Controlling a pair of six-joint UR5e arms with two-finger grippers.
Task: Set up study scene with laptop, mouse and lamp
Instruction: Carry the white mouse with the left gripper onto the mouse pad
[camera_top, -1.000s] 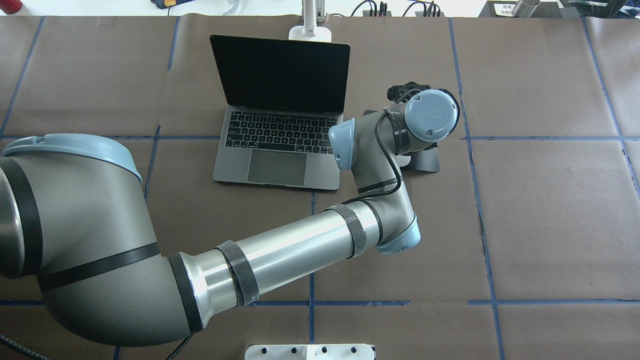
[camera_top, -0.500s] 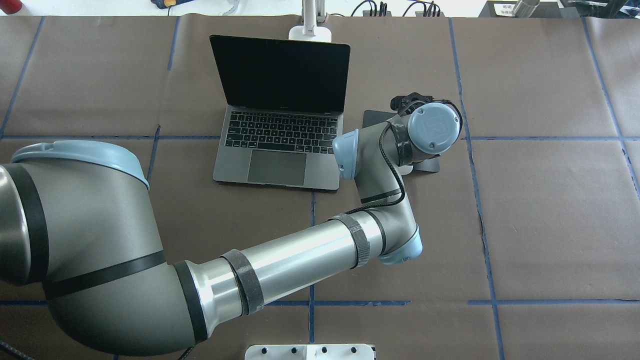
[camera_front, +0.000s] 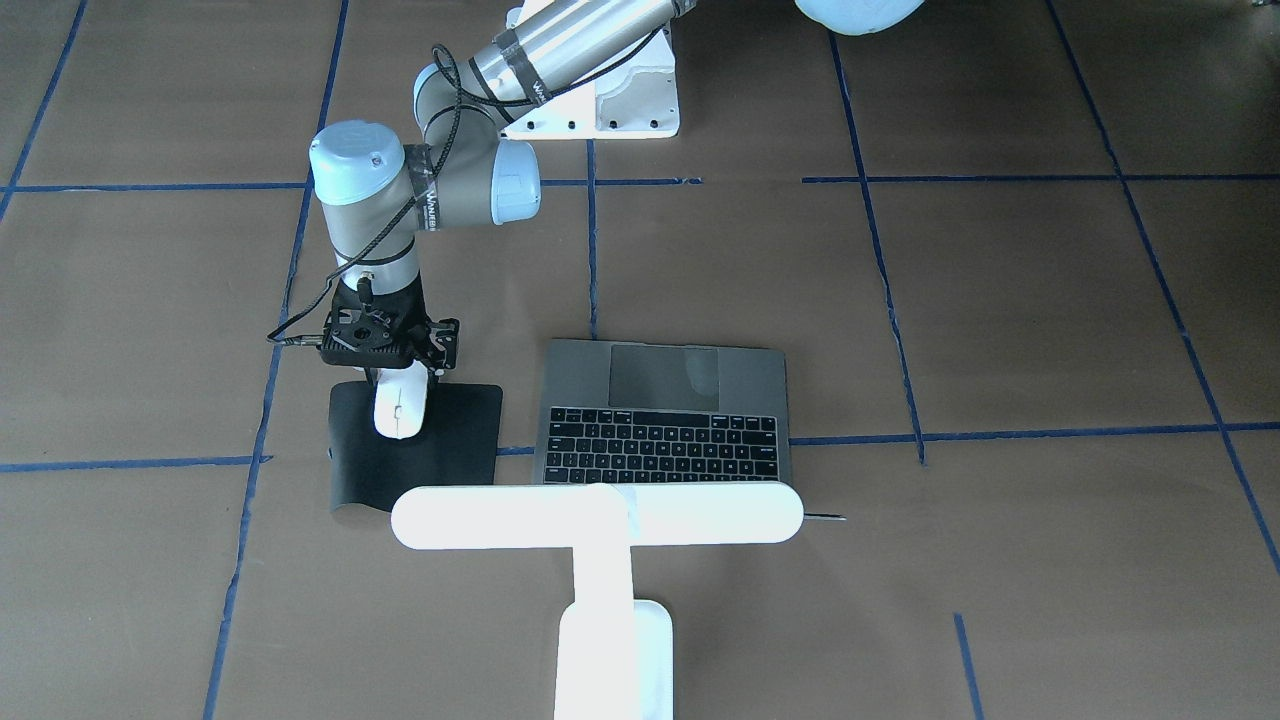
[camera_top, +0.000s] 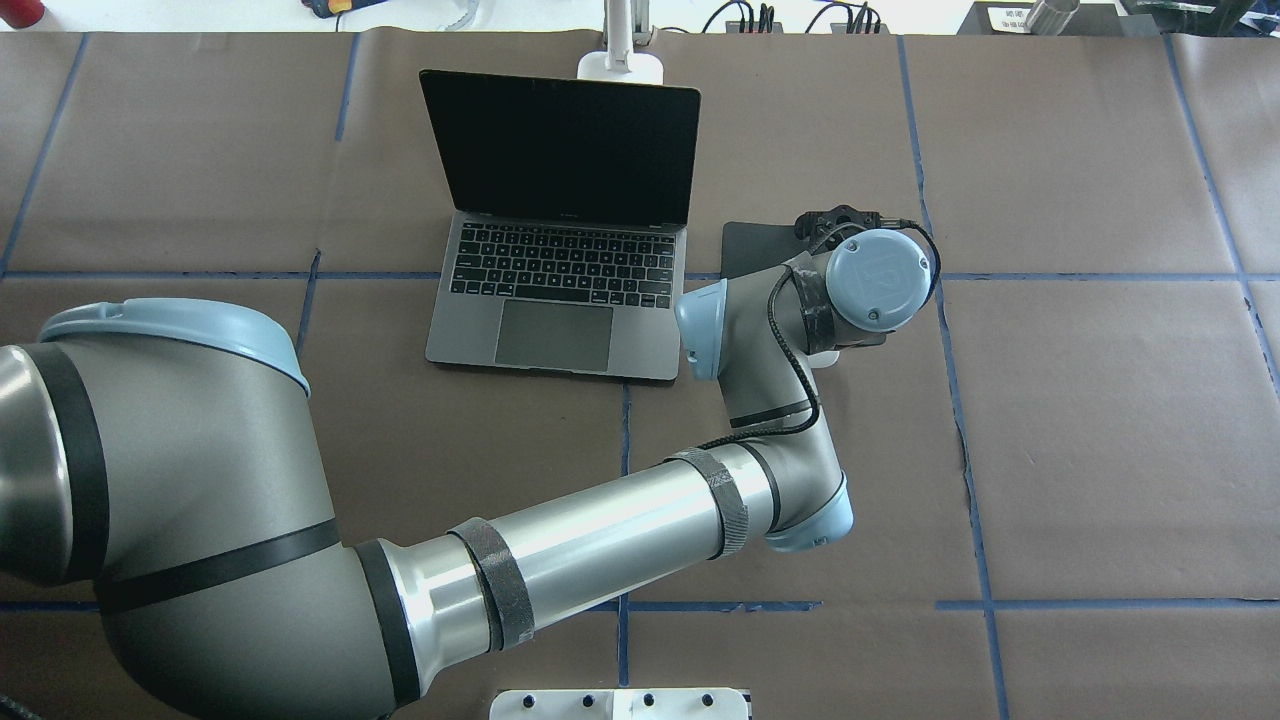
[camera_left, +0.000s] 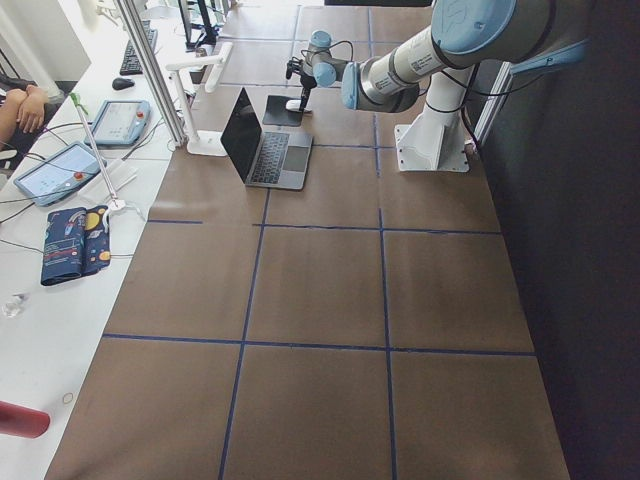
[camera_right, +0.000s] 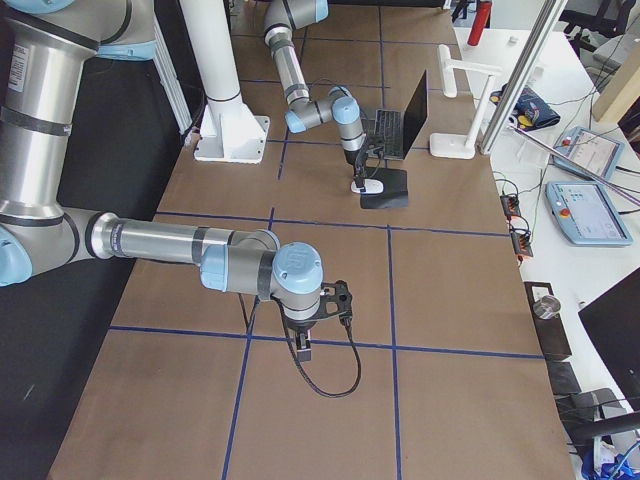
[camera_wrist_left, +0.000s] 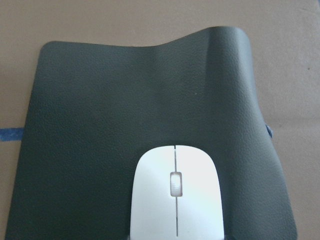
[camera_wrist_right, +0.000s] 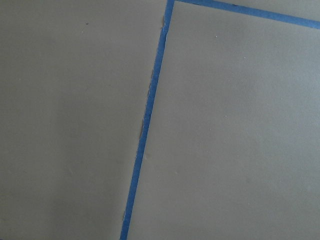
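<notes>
Moved: over the last second the left arm (camera_top: 600, 530) has drawn its wrist back toward the robot and a little to its right, and the mouse (camera_wrist_left: 176, 195) under it has travelled along; more of the mat's far edge now shows in the overhead view
Left gripper (camera_front: 400, 378): points straight down over the mouse's rear end; its fingers are hidden under the camera mount (camera_front: 370, 335), but it is more than half open and still opening
Mouse: flat on the black mat (camera_wrist_left: 100, 125), near the mat's robot-side edge and slightly to the robot's right of its middle, nose pointing away from the robot; directly below the gripper, at bottom centre of the left wrist view
Mat: its far right corner curls up off the table (camera_top: 1100, 450)
Laptop (camera_top: 560, 260): open, screen dark, just beside the mat on the robot's left
Lamp (camera_front: 600, 515): stands beyond the laptop, bar head level above the screen's top edge
Right gripper (camera_right: 304, 347): hangs low over the table by a blue tape line (camera_wrist_right: 150, 115), well apart from mat and laptop; whether its fingers are wide or closed cannot be told
</notes>
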